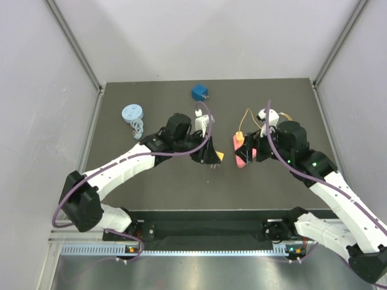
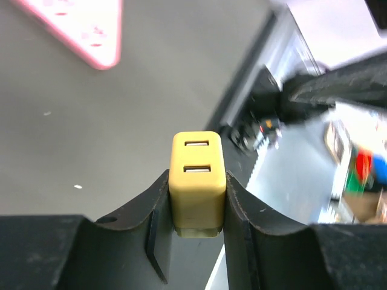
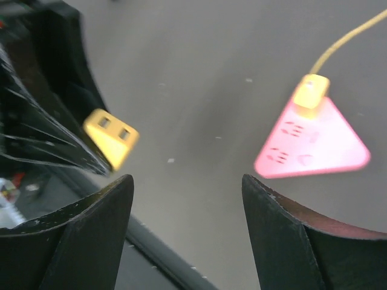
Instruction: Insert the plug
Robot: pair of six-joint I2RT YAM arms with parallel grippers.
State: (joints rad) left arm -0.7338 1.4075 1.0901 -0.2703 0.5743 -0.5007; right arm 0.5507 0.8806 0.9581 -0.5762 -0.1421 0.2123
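Grey table (image 2: pixel 91 133); left pincer (image 2: pixel 198 181) grips yellow plug (image 2: pixel 196 196) lengthwise (ports outward).

Dark grey mat (image 1: pixel 163 187) covers the table, with a few pale specks on it.

Blue cube adapter (image 1: pixel 200 92) sits at 12 o'clock on the mat, near the far edge, standing alone.

Pale-blue round disc (image 1: pixel 132 112) lies flat at 10 o'clock, near the left edge and well apart from the cube. Grey cord (image 1: pixel 138 127) is bunched at the disc's 5 o'clock, touching it.

White enclosure walls (image 1: pixel 199 36) stand at 9, 12 and 3 o'clock, with metal corner posts (image 1: pixel 75 45).

Slotted grey rail (image 1: pixel 193 249) runs along the 6 o'clock edge.

Off the table, the left wrist view shows blurred red and blue shapes (image 2: pixel 366 166) that cannot be identified.
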